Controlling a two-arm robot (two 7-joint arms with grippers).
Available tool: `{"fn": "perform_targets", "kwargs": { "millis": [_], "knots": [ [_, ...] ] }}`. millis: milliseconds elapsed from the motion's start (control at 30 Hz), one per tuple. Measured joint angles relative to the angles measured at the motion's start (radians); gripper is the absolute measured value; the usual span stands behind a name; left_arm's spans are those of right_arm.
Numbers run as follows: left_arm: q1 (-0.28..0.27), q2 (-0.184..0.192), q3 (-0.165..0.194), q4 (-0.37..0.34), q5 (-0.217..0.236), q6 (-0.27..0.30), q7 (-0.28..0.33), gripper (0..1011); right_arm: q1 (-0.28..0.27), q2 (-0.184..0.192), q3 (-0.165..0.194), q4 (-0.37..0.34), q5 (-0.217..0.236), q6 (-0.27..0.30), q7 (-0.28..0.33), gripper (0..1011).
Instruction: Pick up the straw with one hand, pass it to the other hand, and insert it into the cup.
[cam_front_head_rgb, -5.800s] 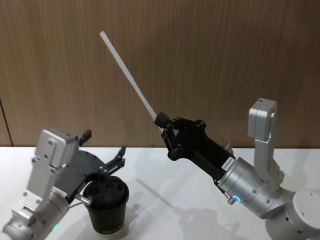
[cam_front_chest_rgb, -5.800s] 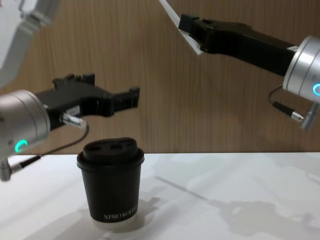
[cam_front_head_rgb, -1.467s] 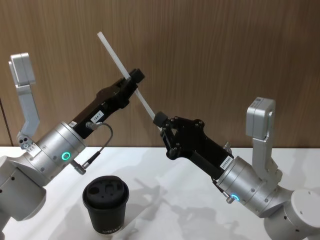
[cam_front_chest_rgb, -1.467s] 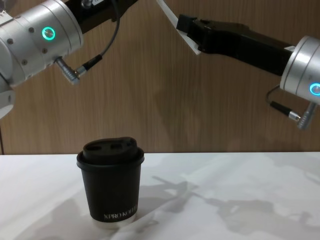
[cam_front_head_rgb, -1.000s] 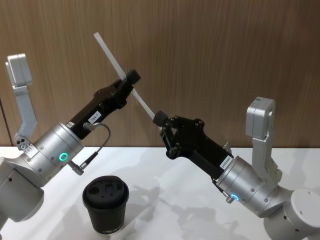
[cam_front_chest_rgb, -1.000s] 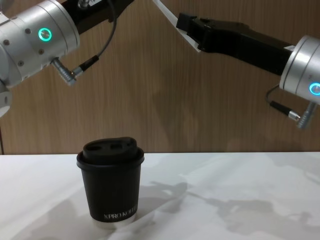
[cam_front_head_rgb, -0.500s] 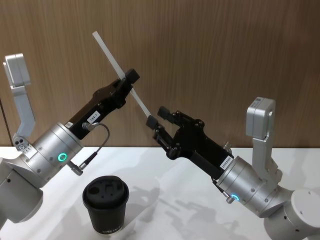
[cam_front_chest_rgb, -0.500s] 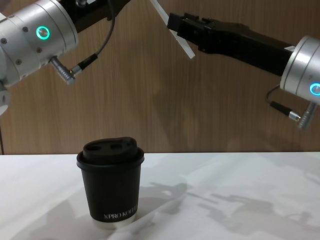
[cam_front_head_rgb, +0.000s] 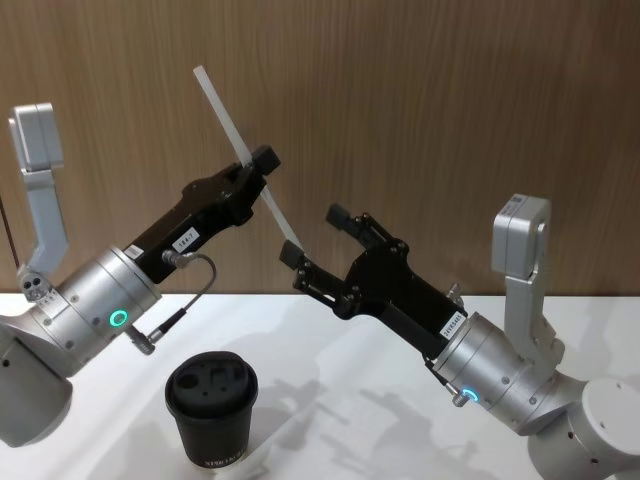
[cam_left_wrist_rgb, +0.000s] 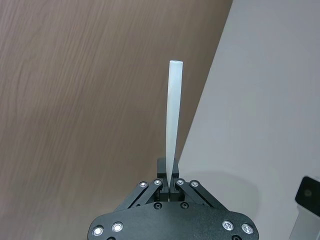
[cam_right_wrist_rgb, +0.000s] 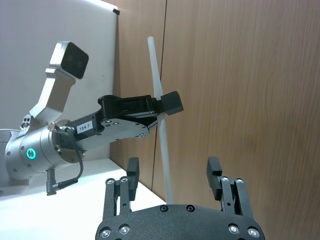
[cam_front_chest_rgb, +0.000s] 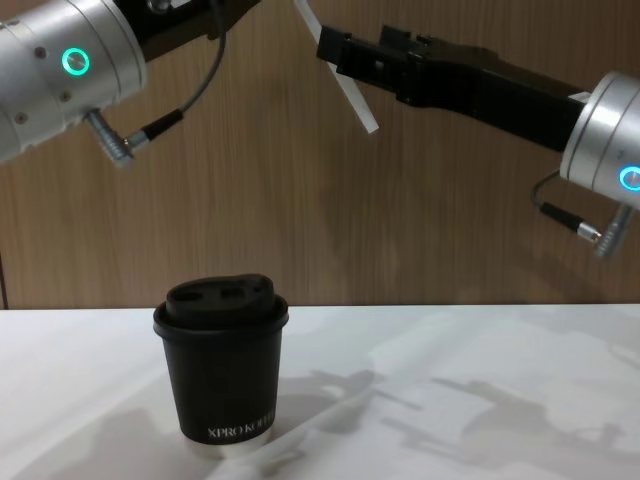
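Note:
The straw (cam_front_head_rgb: 225, 115), a thin white tube, slants up to the left in the air in front of the wood wall. My left gripper (cam_front_head_rgb: 258, 165), with a white label on its body, is shut on it near the middle. In the left wrist view the straw (cam_left_wrist_rgb: 172, 115) rises straight out of the shut fingers. My right gripper (cam_front_head_rgb: 315, 237) stands open around the straw's lower end without touching it; in its own wrist view the straw (cam_right_wrist_rgb: 161, 135) passes between the spread fingers (cam_right_wrist_rgb: 132, 167). The black cup (cam_front_head_rgb: 212, 405) with its domed lid stands on the table below the left arm.
The white table (cam_front_head_rgb: 340, 400) stretches to the right of the cup (cam_front_chest_rgb: 222, 370). A brown wood wall (cam_front_head_rgb: 450, 120) closes off the back. The straw's lower end (cam_front_chest_rgb: 358, 106) hangs high above the cup and to its right.
My right gripper has opened and let go of the straw's lower end. The left gripper, earlier down by the cup, now holds the straw alone.

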Motion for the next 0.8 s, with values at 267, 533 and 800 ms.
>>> {"fn": "perform_targets", "kwargs": {
  "millis": [267, 533, 800],
  "knots": [
    [0.006, 0.057, 0.015, -0.055, 0.064, 0.002, 0.042, 3, 0.0, 0.0, 0.0, 0.0, 0.0, 0.0, 0.0, 1001],
    [0.019, 0.116, 0.021, -0.119, 0.141, 0.008, 0.092, 3, 0.0, 0.0, 0.0, 0.0, 0.0, 0.0, 0.0, 1001],
    [0.04, 0.179, 0.021, -0.192, 0.23, 0.019, 0.152, 3, 0.0, 0.0, 0.0, 0.0, 0.0, 0.0, 0.0, 1001]
  ]
}}
